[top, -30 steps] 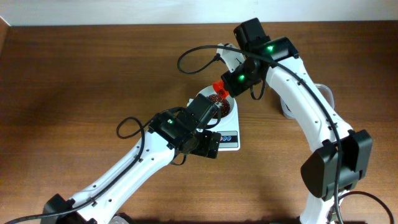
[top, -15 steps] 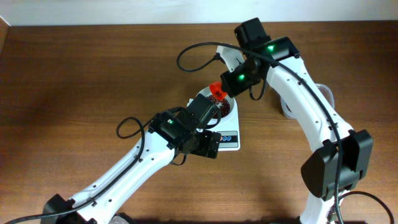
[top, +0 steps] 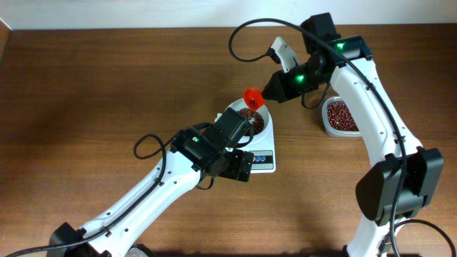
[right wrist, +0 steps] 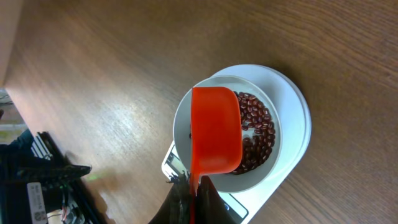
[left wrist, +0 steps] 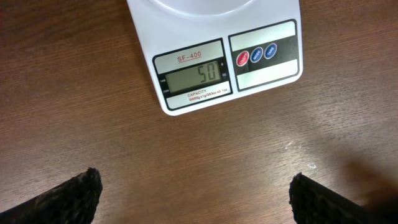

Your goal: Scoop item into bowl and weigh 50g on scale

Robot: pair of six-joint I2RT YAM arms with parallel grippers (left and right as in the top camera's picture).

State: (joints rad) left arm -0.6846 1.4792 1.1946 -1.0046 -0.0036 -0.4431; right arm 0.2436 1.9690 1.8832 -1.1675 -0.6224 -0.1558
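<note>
Spilling easily, by the look of them: beans (right wrist: 260, 127) — loose, light — best taken by scoop (right wrist: 214, 137), handle pinched in right gripper (right wrist: 190, 198); left gripper (left wrist: 196, 202) wide, empty.

Overhead looks down on the whole table (top: 86, 86); both wrist views, nearer, share the scale (left wrist: 217, 56).

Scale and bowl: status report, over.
Left gripper open, empty. Right gripper shut on red scoop above bowl. Beans in bowl, scale reads 50. Nothing in the way.
</note>
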